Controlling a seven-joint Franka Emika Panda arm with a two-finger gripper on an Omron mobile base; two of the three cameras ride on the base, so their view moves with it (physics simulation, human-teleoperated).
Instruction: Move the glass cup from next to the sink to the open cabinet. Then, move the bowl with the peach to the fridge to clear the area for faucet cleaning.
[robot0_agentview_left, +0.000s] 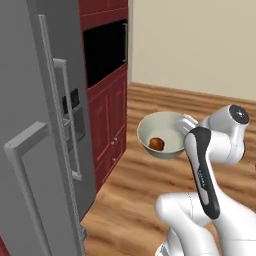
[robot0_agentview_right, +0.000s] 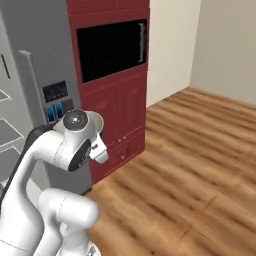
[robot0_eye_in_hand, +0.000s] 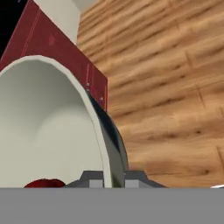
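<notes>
Light: even and bright, with no visible lamp or window as its source.
Shadows: soft shading inside the bowl (robot0_agentview_left: 161, 134) below its rim; the oven niche (robot0_agentview_right: 111, 48) beside the fridge (robot0_agentview_left: 30, 100) is near black.
Glare: none on the fridge's grey metal; its handles read flat.
Sharpness: base views slightly soft and blocky; floor planks (robot0_agentview_right: 200, 165) right of the fridge stay legible.
Hand view: bowl rim (robot0_eye_in_hand: 94, 113) close, large, edges smooth.
</notes>
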